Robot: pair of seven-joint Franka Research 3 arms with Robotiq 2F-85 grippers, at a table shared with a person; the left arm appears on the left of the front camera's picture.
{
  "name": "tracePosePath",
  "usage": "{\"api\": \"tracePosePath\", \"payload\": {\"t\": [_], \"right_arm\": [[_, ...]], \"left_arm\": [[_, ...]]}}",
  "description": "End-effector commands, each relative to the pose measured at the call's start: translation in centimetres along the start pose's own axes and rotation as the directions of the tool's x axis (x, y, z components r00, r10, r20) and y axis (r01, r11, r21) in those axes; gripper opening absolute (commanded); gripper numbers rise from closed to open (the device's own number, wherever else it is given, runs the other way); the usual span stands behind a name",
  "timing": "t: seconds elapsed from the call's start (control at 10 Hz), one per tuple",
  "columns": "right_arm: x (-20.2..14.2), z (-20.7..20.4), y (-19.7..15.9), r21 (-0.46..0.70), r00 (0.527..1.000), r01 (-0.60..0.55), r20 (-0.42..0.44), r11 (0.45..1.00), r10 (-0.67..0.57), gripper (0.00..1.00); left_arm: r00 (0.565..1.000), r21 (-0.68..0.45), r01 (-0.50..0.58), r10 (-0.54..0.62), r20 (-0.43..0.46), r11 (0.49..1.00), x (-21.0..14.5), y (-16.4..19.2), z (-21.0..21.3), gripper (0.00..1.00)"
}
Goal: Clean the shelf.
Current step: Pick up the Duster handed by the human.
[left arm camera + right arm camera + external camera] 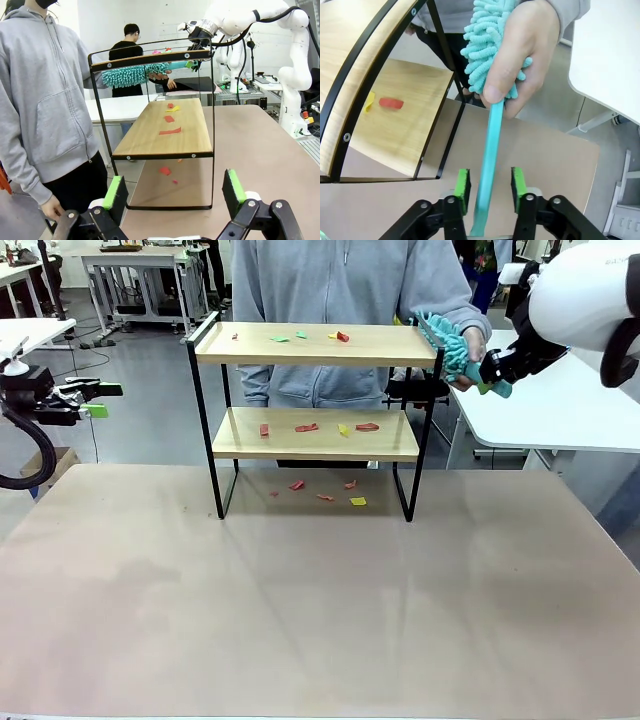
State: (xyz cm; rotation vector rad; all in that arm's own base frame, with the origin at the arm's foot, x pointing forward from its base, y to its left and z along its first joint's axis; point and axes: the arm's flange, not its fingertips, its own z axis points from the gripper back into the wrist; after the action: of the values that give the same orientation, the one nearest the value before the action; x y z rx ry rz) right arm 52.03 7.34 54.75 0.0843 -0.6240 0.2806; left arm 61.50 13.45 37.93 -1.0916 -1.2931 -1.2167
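1. Right gripper (491, 181): I see its pads apart, flanking the teal duster (485, 30) handle; a person's hand (520, 55) grips the head.
2. Left gripper (174, 192): wide, empty.
3. Shelf (310, 344): upright on the surface (320, 590), far side; coloured scraps (307, 427) on both boards.

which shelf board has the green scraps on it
The top board: two green scraps lie left of its middle. The lower board carries just red and yellow bits.
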Motion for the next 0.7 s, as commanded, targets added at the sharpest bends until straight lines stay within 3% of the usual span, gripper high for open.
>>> {"api": "tracePosePath", "payload": {"t": [0.0,0.6], "right_arm": [[0.79,0.63,0.09,-0.048,1.0,0.028,0.003,0.998,-0.028,0.0],[1.12,1.14,0.37,-0.079,0.997,0.068,-0.043,0.995,-0.071,0.0]], "left_arm": [[1.0,-0.003,0.015,-0.015,-0.004,1.0,0.26,-0.03,0.07,1.0],[1.0,-0.003,0.015,-0.015,-0.004,1.0,0.26,-0.03,0.07,1.0]]}}
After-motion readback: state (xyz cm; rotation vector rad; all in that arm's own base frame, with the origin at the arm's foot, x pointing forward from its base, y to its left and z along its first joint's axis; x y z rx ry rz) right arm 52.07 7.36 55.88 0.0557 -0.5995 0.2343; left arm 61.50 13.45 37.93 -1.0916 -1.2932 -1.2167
